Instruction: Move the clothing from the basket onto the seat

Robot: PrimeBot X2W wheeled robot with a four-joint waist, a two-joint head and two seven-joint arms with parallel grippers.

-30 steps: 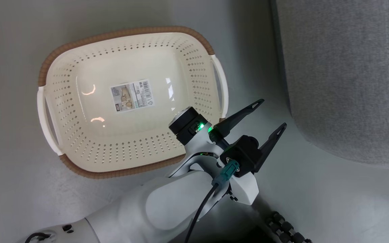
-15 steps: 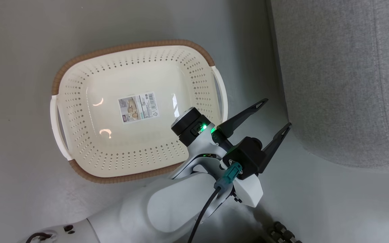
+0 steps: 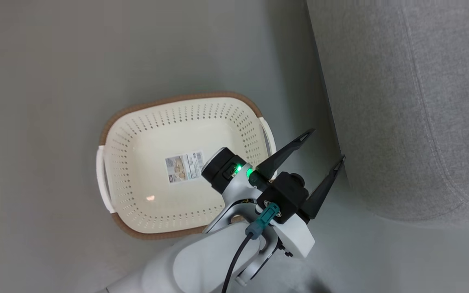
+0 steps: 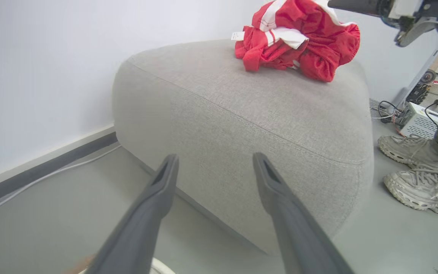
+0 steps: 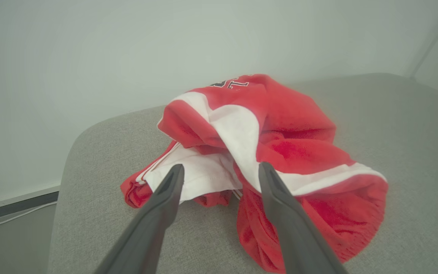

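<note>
The red and white clothing (image 4: 299,42) lies in a crumpled heap on top of the grey seat (image 4: 261,114). In the right wrist view my right gripper (image 5: 221,167) hangs open just above the clothing (image 5: 280,152), with nothing held. The cream basket (image 3: 177,97) stands on the floor with only a label inside it. My left gripper (image 3: 327,145) is open and holds nothing, between the basket's right handle and the seat (image 3: 401,101). Its fingers (image 4: 165,179) point at the seat's side.
A person's pale sneakers (image 4: 418,186) stand on the floor beside the seat's right end. A white box (image 4: 416,120) with cables sits behind them. A white wall with a dark baseboard (image 4: 44,167) runs behind the seat. Grey floor lies around the basket.
The head camera has moved, so the basket and seat sit lower and further right or left in the picture. The left gripper stays open by the basket's right handle.
</note>
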